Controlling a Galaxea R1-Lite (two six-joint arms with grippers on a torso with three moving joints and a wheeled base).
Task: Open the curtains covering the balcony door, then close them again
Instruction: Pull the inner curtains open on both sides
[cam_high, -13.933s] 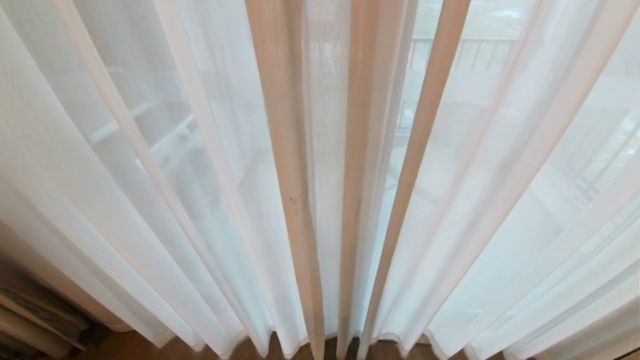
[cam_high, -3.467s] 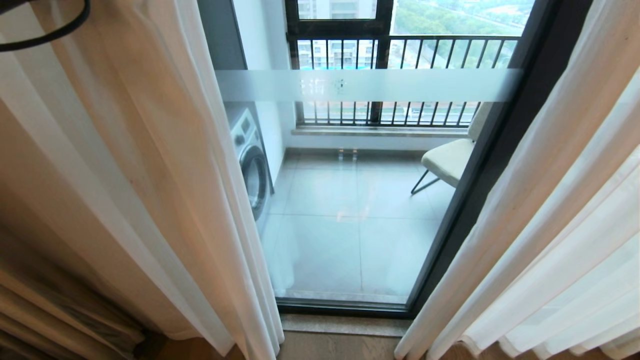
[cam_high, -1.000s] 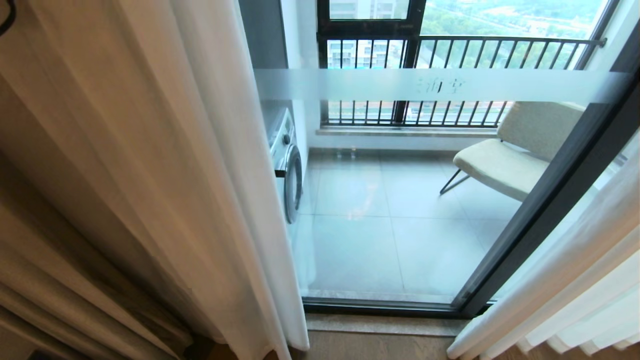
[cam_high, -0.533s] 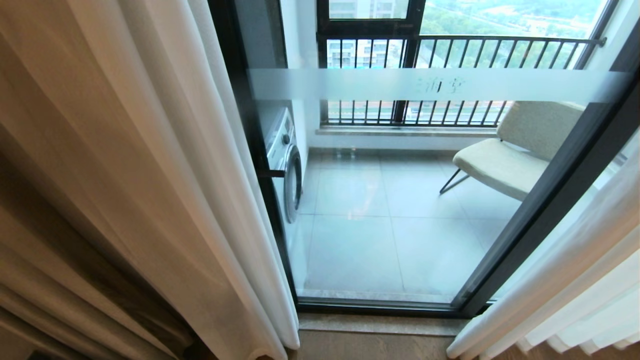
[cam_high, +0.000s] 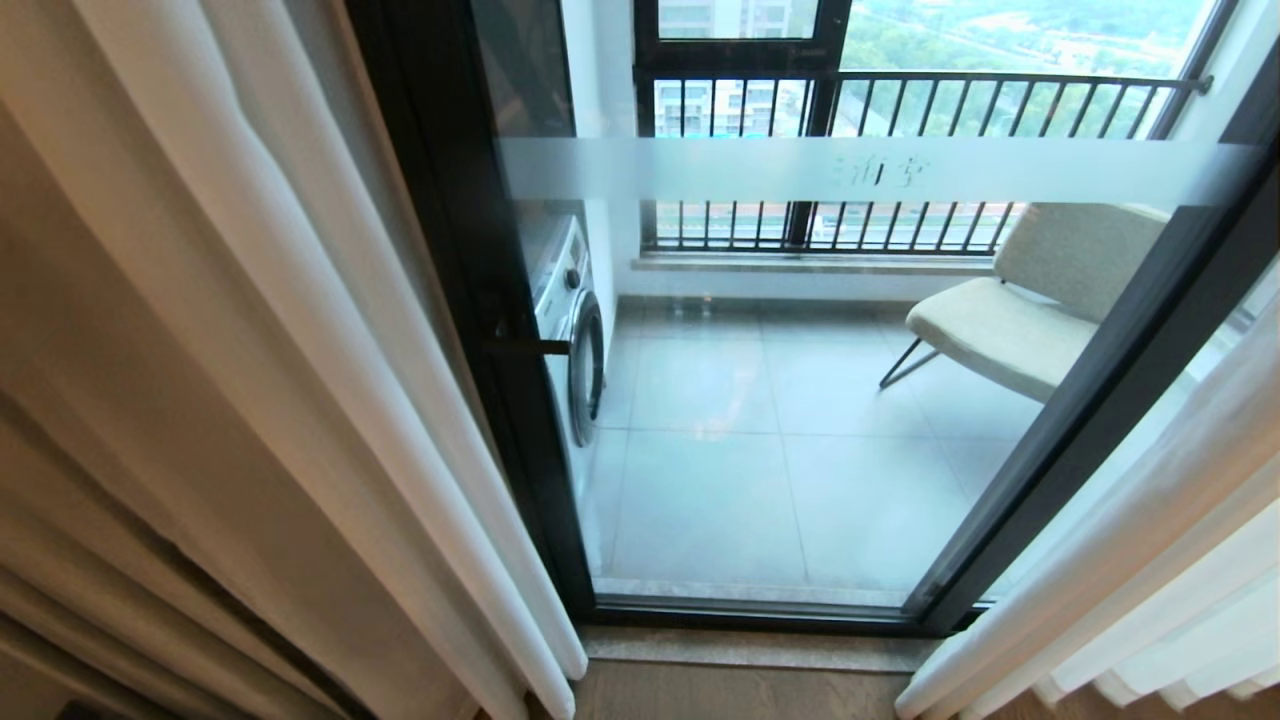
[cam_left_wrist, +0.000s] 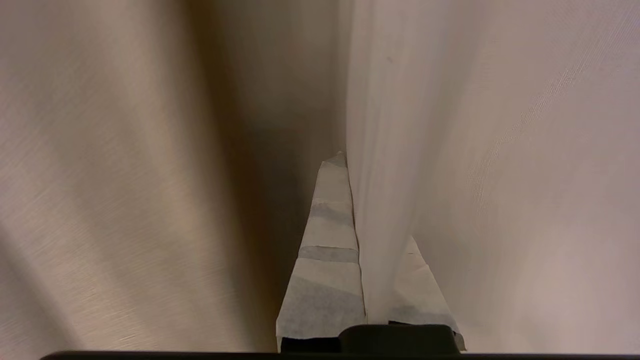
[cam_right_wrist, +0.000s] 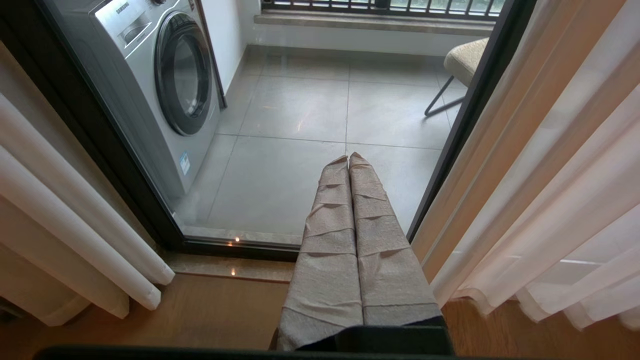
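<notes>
The curtains stand parted. The left panel (cam_high: 250, 400), white sheer over beige drape, is bunched at the left, and the right sheer (cam_high: 1150, 560) hangs at the right. Between them shows the balcony door (cam_high: 480, 300), black-framed glass with a frosted band (cam_high: 850, 170). My left gripper (cam_left_wrist: 352, 170) is out of the head view; in its wrist view it is shut on a fold of the left curtain (cam_left_wrist: 475, 150), whose cloth runs between the taped fingers (cam_left_wrist: 327, 240). My right gripper (cam_right_wrist: 348, 157) is shut and empty, low before the door's glass (cam_right_wrist: 295, 110).
Behind the glass are a washing machine (cam_high: 570, 330) at the left, a padded chair (cam_high: 1010, 320) at the right and the black-barred railing window (cam_high: 900, 100). A stone sill (cam_high: 750, 650) and wooden floor (cam_high: 740, 695) lie at the door's foot.
The left curtain's edge has been drawn further left, uncovering the door's black left frame. Much earlier the sheers hung shut across the whole door.
</notes>
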